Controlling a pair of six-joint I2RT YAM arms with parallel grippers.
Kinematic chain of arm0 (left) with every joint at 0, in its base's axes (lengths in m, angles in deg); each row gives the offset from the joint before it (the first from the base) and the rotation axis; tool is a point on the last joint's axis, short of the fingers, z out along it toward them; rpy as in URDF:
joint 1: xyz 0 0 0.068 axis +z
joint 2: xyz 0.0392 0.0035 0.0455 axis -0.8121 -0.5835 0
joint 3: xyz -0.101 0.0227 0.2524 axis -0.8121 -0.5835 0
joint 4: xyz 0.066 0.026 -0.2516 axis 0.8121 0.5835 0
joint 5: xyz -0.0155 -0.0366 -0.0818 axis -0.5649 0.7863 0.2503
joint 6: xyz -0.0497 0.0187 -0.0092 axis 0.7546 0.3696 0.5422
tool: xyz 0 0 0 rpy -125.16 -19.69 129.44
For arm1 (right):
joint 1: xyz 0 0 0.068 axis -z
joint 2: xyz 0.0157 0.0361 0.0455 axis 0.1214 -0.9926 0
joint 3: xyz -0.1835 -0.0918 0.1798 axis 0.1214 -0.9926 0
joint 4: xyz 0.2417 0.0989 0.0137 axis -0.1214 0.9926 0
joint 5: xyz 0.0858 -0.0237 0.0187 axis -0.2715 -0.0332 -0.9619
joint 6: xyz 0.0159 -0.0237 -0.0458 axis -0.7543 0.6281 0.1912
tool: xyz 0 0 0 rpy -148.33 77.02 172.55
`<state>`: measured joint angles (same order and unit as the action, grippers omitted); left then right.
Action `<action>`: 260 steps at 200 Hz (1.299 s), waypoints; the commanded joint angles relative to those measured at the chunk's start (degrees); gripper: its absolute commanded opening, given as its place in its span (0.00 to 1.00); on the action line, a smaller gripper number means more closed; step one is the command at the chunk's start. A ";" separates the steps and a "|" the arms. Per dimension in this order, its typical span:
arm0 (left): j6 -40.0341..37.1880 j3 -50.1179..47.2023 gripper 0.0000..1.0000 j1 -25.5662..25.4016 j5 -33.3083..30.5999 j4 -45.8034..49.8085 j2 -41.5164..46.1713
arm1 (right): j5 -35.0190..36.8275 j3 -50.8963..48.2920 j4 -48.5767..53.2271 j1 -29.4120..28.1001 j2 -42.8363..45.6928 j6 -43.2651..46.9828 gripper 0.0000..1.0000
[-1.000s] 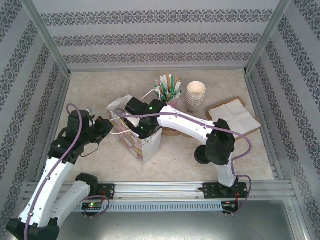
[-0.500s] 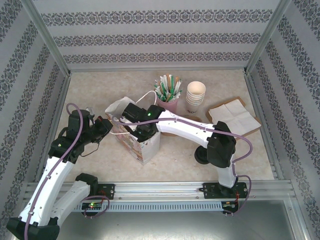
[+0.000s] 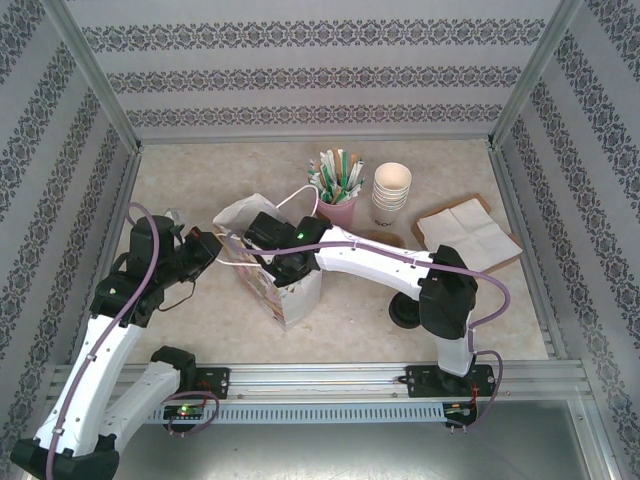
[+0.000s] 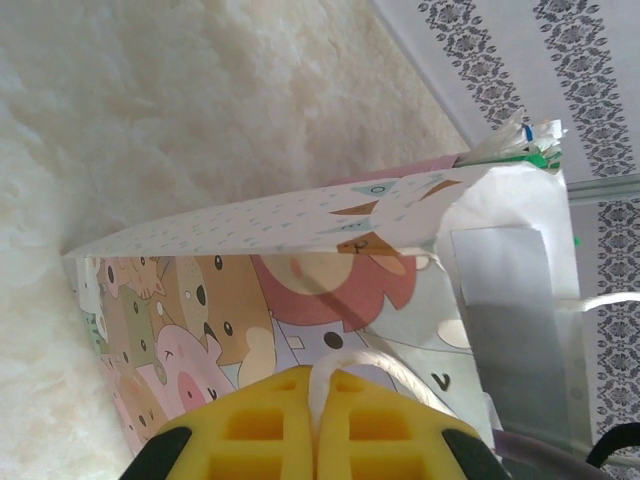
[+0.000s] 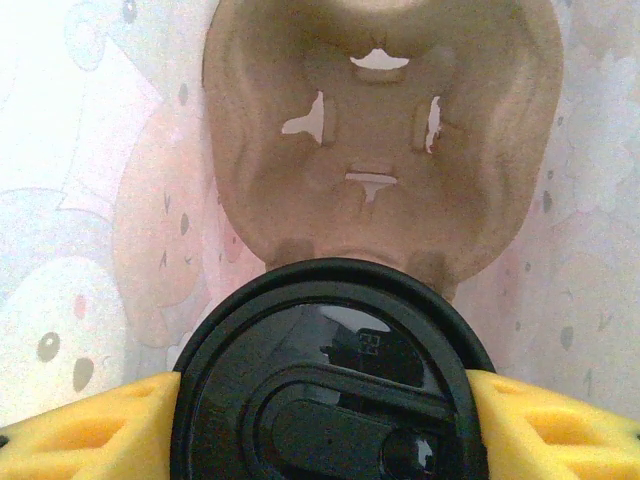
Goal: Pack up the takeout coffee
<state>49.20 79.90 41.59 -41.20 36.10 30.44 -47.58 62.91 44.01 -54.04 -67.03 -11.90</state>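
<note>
The takeout coffee shows its round black lid from above, and my right gripper is shut on it, one yellow finger at each side. Just beyond the cup, a brown cardboard cup carrier lies inside the animal-print paper bag. In the top view my right wrist reaches down into the bag's open mouth. My left gripper is shut on the bag's white cord handle, left of the bag.
A second black lid lies by my right arm's elbow, partly hidden. Behind the bag are a pink cup of straws, stacked white paper cups and napkins on a brown tray. Patterned walls close in three sides.
My right gripper has barely moved in the bag with the cup. The left arm has lifted the handle slightly.
</note>
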 commanded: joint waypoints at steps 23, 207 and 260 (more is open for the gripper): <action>-1.27 3.17 0.00 -0.52 -1.19 1.34 0.39 | 2.99 -6.84 11.21 -1.74 -5.64 -6.40 0.38; -3.64 6.17 0.00 -0.54 -2.33 1.26 -0.48 | 6.48 -8.64 6.84 -2.62 -1.46 -8.97 0.39; -5.64 7.57 0.00 -0.56 -2.21 1.51 -0.76 | 13.69 -2.84 4.85 -2.31 4.45 -8.31 0.39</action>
<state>46.01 85.03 41.16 -41.44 37.30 29.52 -39.01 58.60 41.92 -55.92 -65.45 -21.15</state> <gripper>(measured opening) 0.061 0.501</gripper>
